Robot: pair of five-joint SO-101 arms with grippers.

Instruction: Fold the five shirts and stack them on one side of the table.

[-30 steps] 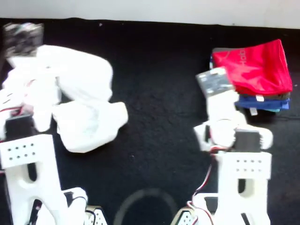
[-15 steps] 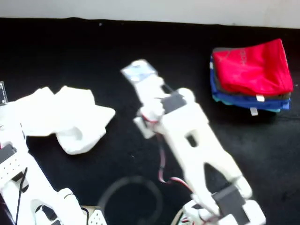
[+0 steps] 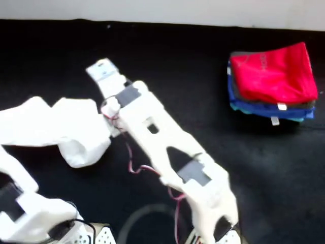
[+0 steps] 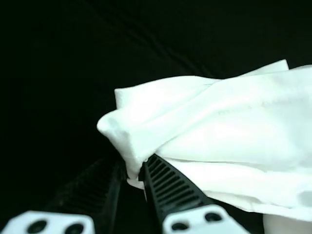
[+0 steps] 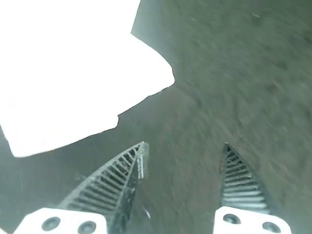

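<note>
White shirt [image 4: 209, 126] pinched by left hand [image 4: 134, 165], right hand [image 5: 184, 146] outstretched — agape

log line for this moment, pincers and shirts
left pincer: shut on crumpled white cloth shirt | right pincer: open over black table, beside white shirt | folded stack: red shirt on top, untouched

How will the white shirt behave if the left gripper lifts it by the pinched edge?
Probably floppy: the white shirt lies crumpled in soft folds, so it should drape and sag below the left gripper. It looks thin, so it is likely light. Pushed across the black table, it would probably bunch up rather than slide whole.
</note>
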